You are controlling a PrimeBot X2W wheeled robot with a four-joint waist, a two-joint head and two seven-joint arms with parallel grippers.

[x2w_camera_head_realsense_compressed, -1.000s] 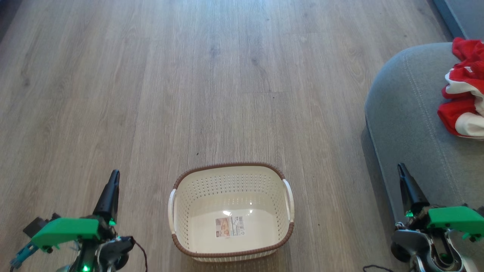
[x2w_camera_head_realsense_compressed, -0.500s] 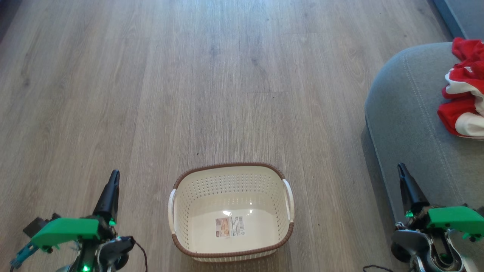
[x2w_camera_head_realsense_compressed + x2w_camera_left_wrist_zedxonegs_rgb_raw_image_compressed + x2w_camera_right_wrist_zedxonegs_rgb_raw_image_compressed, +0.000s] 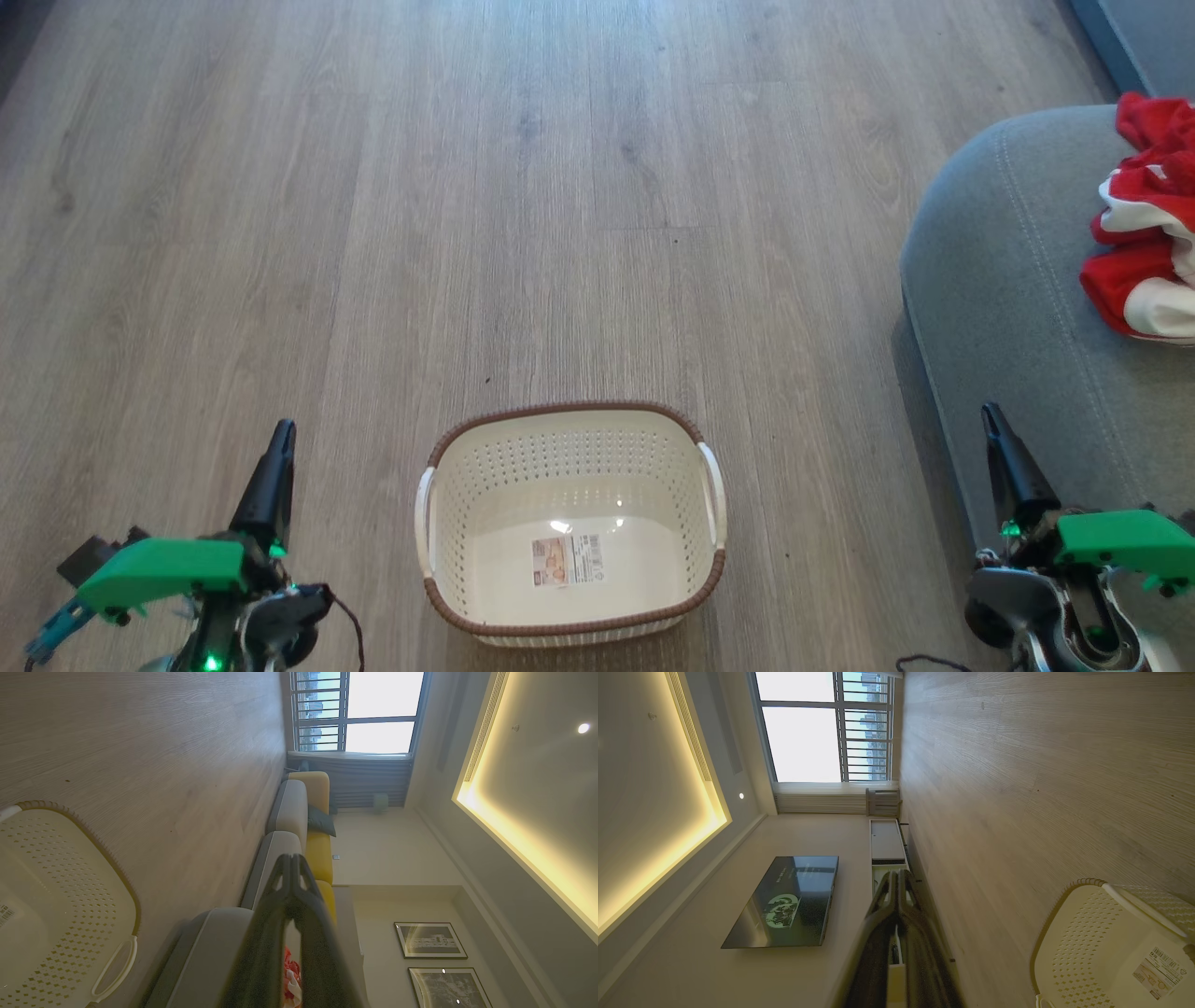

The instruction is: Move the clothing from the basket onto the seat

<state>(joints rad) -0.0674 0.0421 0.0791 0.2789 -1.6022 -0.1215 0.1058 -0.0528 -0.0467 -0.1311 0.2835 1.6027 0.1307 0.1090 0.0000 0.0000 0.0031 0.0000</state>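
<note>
Wooden floor [image 3: 560, 187] carries the basket [image 3: 569, 457]; clothing [image 3: 1134, 271] lies apart on the seat [image 3: 1008, 280].

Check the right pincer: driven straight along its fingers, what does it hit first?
Nothing close. In the right wrist view the right pincer, shut, aims over wooden floor toward the low white cabinet below the TV across the room. That cabinet is probably first, though depth is unclear.

A cream perforated basket [image 3: 560, 457] rimmed in woven brown is seen at six o'clock, red-and-white clothing [image 3: 1134, 271] at three o'clock on a grey pale-stitched seat [image 3: 999, 280].
</note>
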